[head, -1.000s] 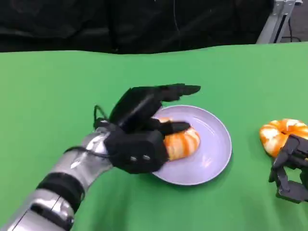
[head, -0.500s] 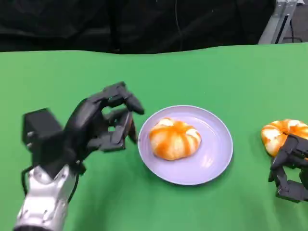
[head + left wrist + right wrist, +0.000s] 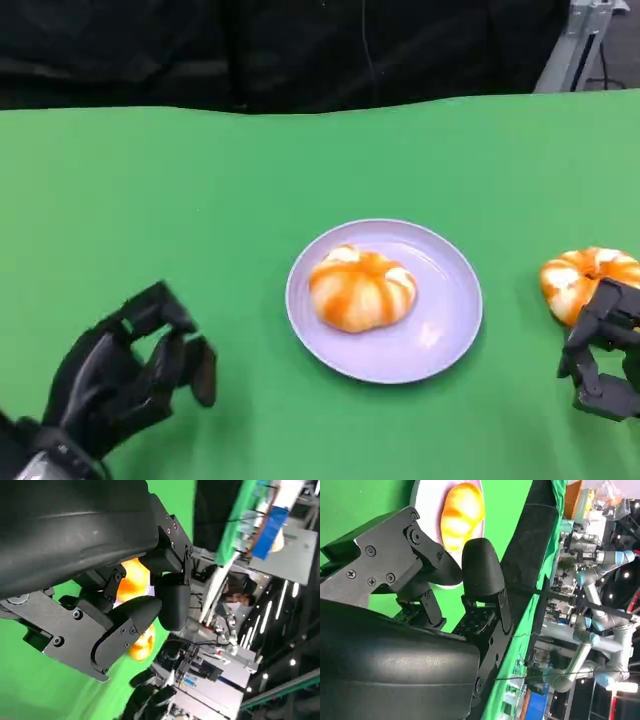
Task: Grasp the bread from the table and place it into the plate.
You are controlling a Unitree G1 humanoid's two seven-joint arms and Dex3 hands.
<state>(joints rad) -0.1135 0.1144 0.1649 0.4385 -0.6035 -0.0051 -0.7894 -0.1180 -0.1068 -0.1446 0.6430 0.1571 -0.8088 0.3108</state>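
Both hands empty, one bread on the plate

Left hand (image 3: 120,385), released with fingers loosely curled, sits well left of the plate (image 3: 450,330); right hand (image 3: 605,360), holding nothing, hovers near a second bread (image 3: 580,275) right of it. The bread (image 3: 362,288) lies mid-plate on the green surface (image 3: 200,200).

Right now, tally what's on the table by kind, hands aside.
Bread: 2, one on the plate, one on the cloth by the right hand
Plate: 1
Total: 3
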